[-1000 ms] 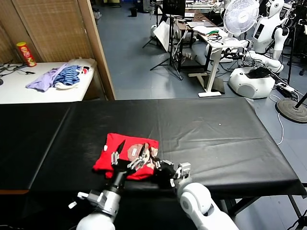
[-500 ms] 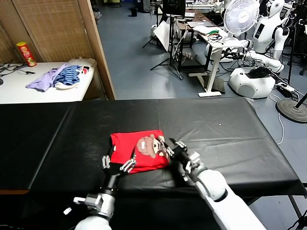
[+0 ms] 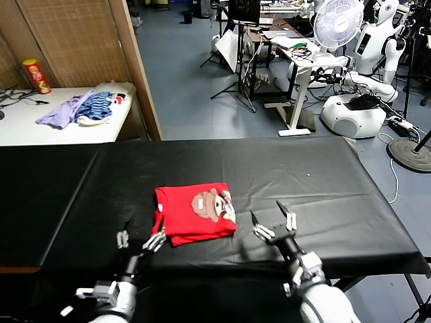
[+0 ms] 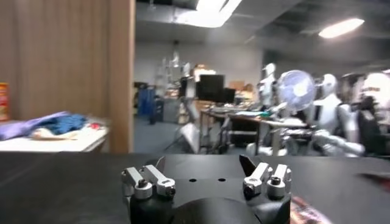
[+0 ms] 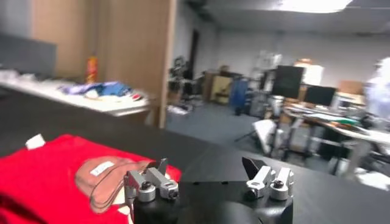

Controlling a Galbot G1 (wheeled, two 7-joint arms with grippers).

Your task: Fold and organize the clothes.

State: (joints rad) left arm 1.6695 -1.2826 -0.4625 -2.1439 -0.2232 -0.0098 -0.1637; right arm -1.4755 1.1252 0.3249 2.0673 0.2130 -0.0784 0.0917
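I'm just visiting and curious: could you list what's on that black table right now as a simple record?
shirt: red T-shirt folded into a compact rectangle, cartoon print facing up
surface: black table
left hand: open, near the shirt's left corner, holding nothing
right hand: open, just right of the shirt, holding nothing
background: side table with other clothes

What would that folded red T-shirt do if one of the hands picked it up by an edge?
The red T-shirt looks like soft cloth, so it would probably sag and partly unfold. It lies flat in thin layers, so it is likely light. Pushed across the black table cover, it might bunch up rather than slide as one piece.
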